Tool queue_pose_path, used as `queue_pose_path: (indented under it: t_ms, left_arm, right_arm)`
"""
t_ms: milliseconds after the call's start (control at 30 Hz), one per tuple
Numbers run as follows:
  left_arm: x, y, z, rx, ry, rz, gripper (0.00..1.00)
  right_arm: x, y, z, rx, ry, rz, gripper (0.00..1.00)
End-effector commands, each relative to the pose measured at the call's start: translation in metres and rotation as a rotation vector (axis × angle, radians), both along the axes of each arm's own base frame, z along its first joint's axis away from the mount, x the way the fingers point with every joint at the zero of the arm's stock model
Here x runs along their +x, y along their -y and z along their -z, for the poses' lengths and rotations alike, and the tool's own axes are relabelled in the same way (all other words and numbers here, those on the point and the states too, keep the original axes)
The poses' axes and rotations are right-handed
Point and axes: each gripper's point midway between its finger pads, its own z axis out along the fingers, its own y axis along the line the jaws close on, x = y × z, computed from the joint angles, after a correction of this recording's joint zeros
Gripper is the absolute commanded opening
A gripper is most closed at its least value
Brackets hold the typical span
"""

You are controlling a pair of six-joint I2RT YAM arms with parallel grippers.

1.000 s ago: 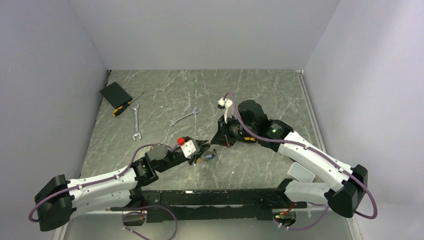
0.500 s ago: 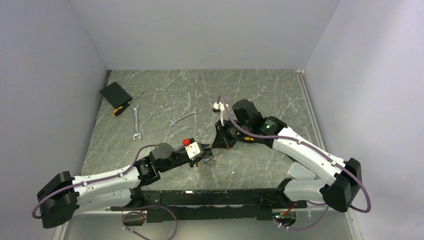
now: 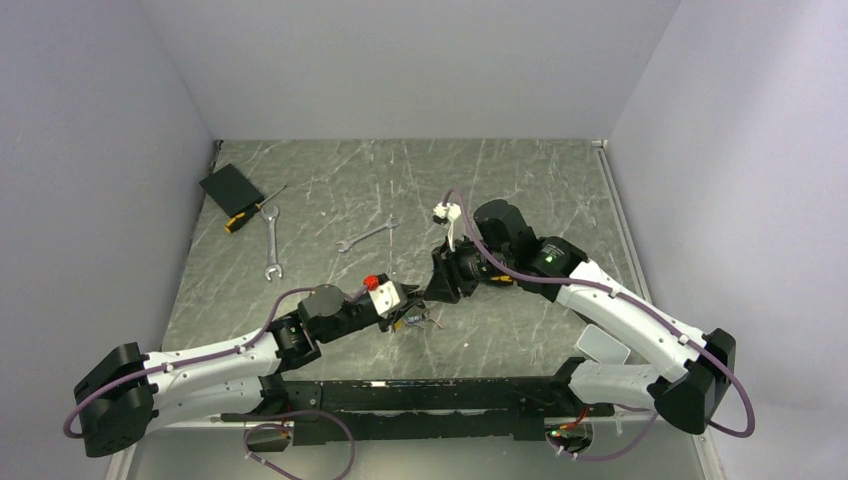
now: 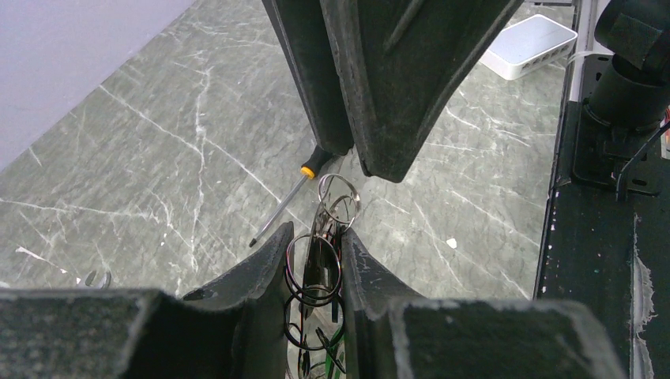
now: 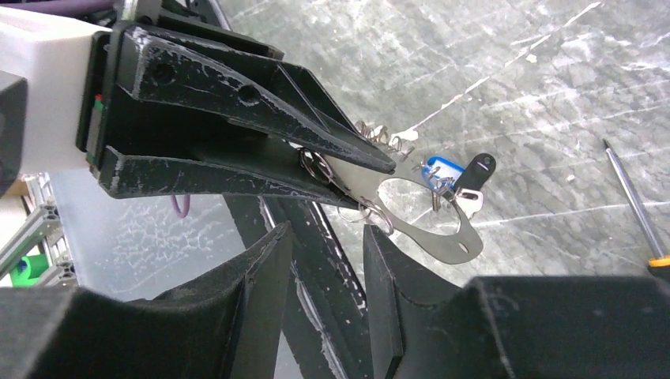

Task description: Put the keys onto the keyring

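My left gripper (image 4: 314, 241) is shut on the keyring (image 5: 430, 237), a flat silver hoop that sticks out past its fingertips. Small split rings (image 4: 338, 193) bunch between and just above its fingers. A blue-headed key (image 5: 439, 170) and a black-headed key (image 5: 479, 169) hang at the hoop's far side; a bit of green (image 4: 338, 365) shows low between the left fingers. My right gripper (image 5: 328, 233) stands open right beside the hoop with nothing between its fingers. In the top view the two grippers meet at the table's near middle, left (image 3: 414, 316) and right (image 3: 436, 291).
Two silver wrenches (image 3: 271, 245) (image 3: 368, 236), a screwdriver (image 3: 252, 209) and a black pad (image 3: 230, 187) lie at the back left. Another orange-handled screwdriver (image 4: 286, 201) lies under the grippers. A white box (image 3: 602, 346) sits at the near right by the rail.
My right gripper was shut and is now open. The right arm dipped toward the left gripper, then drew back slightly. The left gripper keeps its hold.
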Motion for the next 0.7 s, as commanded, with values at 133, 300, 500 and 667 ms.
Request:
queue_pose_path:
  t_ms: [133,300,500,667]
  left_arm:
    - [0.002,0.002,-0.052,-0.132,0.092,-0.004,0.0]
    - [0.001,-0.002,-0.058,-0.155,0.1,-0.009,0.0]
    - [0.002,-0.005,-0.062,-0.17,0.099,-0.024,0.0]
    - [0.009,-0.013,-0.066,-0.229,0.065,-0.09,0.0]
  right_arm:
    - [0.003,-0.002,-0.008,0.051,0.024,0.029,0.41]
    - [0.002,0.001,-0.004,0.07,0.02,0.067,0.4]
    - [0.005,0.012,-0.022,0.169,0.122,0.138,0.5]
    - [0.013,0.02,-0.031,0.25,0.169,0.24,0.52]
